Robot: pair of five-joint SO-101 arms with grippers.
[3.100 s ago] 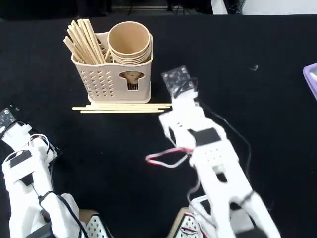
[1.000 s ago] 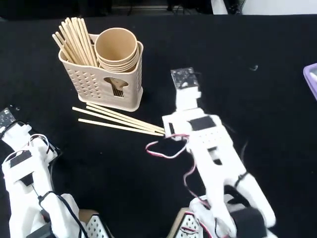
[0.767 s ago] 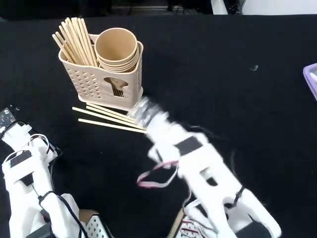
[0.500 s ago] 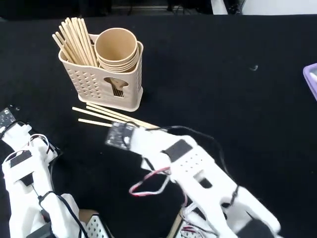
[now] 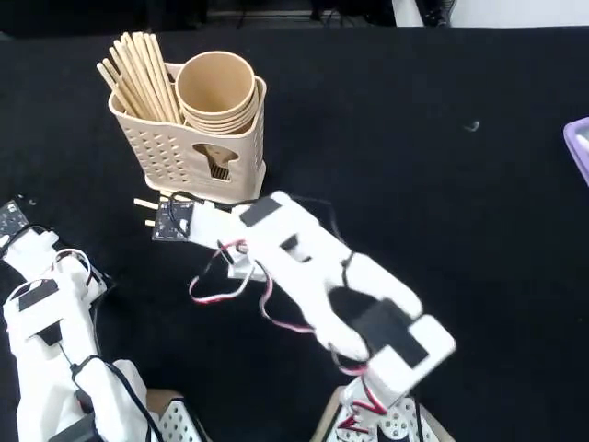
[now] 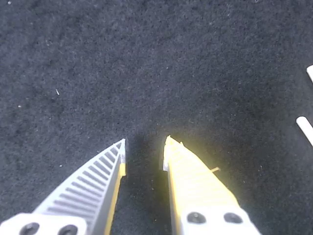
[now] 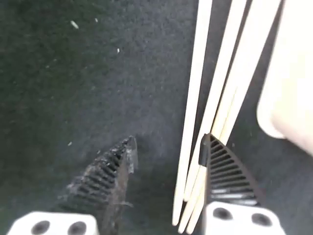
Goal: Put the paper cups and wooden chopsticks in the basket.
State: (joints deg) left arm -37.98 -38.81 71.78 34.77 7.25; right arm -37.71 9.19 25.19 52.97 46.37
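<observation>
High view: right arm stretched across the surface (image 5: 442, 184) to the loose wooden chopsticks (image 5: 143, 203) lying just beside the basket (image 5: 189, 157).
The right gripper (image 7: 167, 141) is spread, one chopstick in its gap, others under one finger. The paper cups (image 5: 216, 87) and a chopstick bundle (image 5: 138, 69) stand in the basket. The left gripper (image 6: 145, 142) is slightly parted over bare surface.

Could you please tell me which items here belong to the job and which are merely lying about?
Job: beige perforated plastic basket; stacked tan paper cups; loose wooden chopsticks; right claw.
Lying about: purple object, partly cut off.
</observation>
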